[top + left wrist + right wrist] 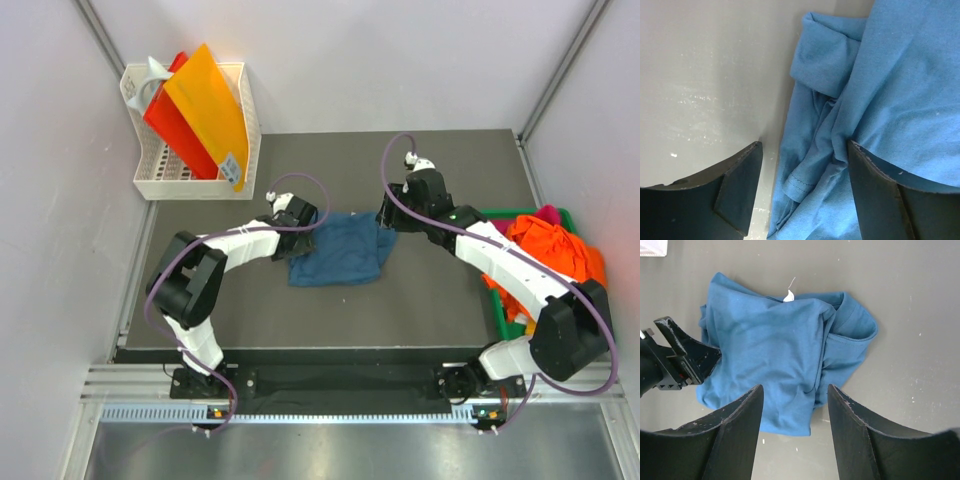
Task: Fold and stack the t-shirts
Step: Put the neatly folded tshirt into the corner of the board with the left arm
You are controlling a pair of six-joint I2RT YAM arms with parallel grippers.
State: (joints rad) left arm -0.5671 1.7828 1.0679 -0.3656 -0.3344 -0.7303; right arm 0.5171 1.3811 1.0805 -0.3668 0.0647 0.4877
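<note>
At the centre of the worktop lies the loosely folded teal t-shirt; left hand gaping astride its edge, right hand open above it, both empty. Best pinch matching corners and fold evenly

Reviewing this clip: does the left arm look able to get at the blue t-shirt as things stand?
Probably yes. The left tool is open at the blue t-shirt's edge, one finger over bare table, the other over cloth, with nothing between them but the shirt.
</note>
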